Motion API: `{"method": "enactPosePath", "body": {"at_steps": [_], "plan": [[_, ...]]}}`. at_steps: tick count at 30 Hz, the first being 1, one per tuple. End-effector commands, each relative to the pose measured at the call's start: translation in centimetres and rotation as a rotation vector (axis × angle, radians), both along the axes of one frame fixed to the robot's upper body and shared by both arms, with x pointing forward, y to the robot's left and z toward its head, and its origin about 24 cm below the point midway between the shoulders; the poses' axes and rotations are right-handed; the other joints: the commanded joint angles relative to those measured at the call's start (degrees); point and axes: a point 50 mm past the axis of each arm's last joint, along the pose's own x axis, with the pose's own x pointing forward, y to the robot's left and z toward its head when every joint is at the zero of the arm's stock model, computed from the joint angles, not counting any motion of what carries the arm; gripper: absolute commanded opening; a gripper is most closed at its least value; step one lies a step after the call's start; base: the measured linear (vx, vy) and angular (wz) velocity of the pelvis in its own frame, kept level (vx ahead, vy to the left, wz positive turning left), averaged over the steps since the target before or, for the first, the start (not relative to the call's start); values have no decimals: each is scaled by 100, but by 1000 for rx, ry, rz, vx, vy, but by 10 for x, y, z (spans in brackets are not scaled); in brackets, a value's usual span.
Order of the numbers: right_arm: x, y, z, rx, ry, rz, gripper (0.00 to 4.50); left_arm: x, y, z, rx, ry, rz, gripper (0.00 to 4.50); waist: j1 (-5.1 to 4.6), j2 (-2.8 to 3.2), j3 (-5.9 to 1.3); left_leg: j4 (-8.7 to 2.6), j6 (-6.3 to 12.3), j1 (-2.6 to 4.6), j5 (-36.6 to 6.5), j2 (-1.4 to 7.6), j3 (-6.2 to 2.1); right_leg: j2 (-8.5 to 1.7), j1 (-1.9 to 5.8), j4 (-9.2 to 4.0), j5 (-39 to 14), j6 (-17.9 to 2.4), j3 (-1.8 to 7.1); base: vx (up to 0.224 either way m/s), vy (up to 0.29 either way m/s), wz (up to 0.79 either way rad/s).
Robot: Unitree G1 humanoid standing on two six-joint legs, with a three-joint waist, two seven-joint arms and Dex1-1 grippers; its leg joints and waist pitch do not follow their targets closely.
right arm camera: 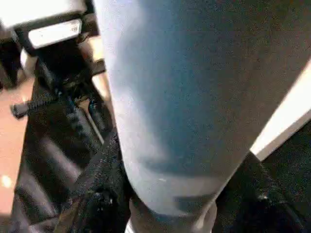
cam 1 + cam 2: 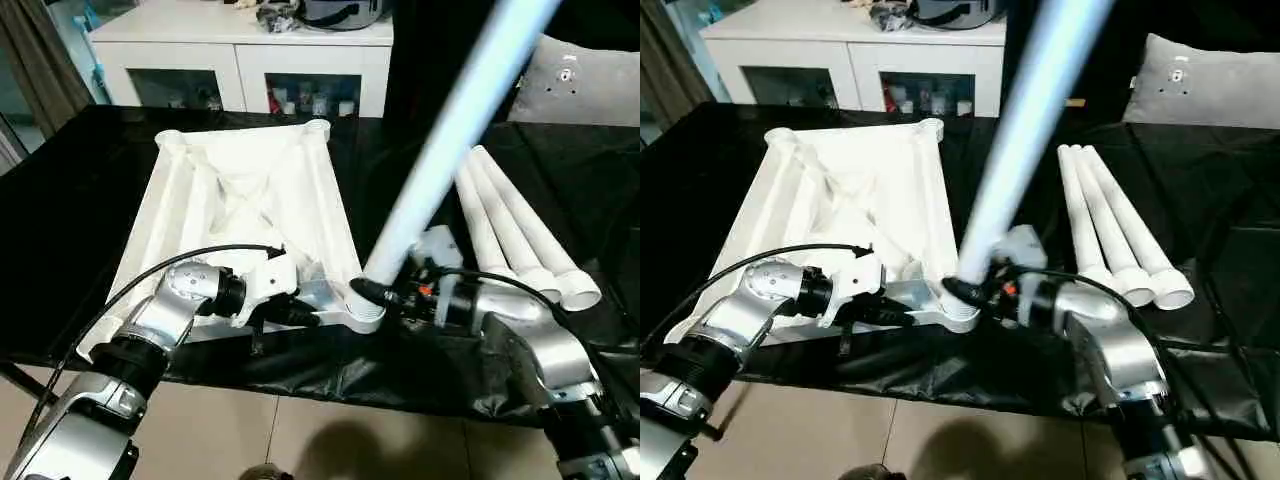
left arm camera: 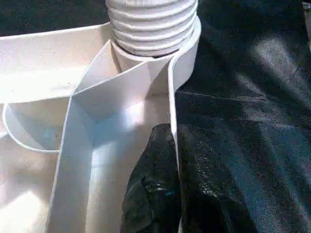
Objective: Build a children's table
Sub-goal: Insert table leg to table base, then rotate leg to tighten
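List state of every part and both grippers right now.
tabletop: upside down on the black-covered table, ribbed underside up.
held leg: standing tilted, lower end at the near right corner socket, threaded end seen at the socket in the left wrist view.
three spare legs: lying side by side right of the tabletop.
left gripper: shut on the tabletop's rim.
right gripper: shut on the held leg near its base.

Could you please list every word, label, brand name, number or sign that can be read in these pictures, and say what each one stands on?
None can be read.
Tabletop and legs: plain white, no print.
Small items behind the cabinet's glass doors: too small to read.
Pale strip on a dark part in the right wrist view: too blurred to tell whether it bears text.
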Motion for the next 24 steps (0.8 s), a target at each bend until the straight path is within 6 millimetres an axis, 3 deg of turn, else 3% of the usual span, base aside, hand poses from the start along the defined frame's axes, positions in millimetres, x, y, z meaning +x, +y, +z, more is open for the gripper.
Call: {"method": "enactPosePath", "body": {"at_steps": [1, 3, 5, 8, 12, 14, 24], "plan": [[-14, -7, -45, -195, 182, 40, 189, 3, -6, 11, 40, -54, -81, 0, -52, -11, -251, -514, -272, 189, -2179, 415, -177, -525, 45, -569, -1570, -1189, 233, 0, 0, 0], [-14, -8, -47, -229, 188, 63, 189, 3, -6, 12, 42, -56, -95, 0, -73, -17, -249, -527, -296, 189, -2211, 414, -178, -511, 43, -573, -1606, -1169, 240, 0, 0, 0], [-14, -8, -48, -242, 194, 74, 189, 3, -7, 13, 42, -57, -100, 0, -72, 3, -266, -523, -282, 193, -2155, 420, -172, -506, 37, -565, -1340, -1215, 246, 0, 0, 0], [-15, -9, -50, -244, 232, 104, 189, 4, -9, 16, 40, -66, -123, 0, -72, -24, -286, -520, -209, 182, -1991, 415, -161, -490, 59, -540, -952, -1279, 230, 0, 0, 0], [-18, -9, -53, -236, 267, 133, 189, 7, -12, 20, 36, -76, -143, 0, -57, -16, -286, -517, -170, 181, -1959, 417, -152, -499, 64, -551, -950, -1306, 229, 0, 0, 0], [-20, -7, -55, -227, 280, 141, 189, 12, -16, 26, 20, -83, -148, 0, -46, 24, -286, -526, -203, 189, -2014, 418, -158, -492, 61, -545, -908, -1312, 228, 0, 0, 0], [-22, 6, -58, -202, 312, 120, 189, 32, -20, 45, 52, -133, -150, 0, -54, 50, -263, -562, -209, 181, -1995, 430, -170, -508, 91, -558, -590, -1366, 222, 0, 0, 0]]}}
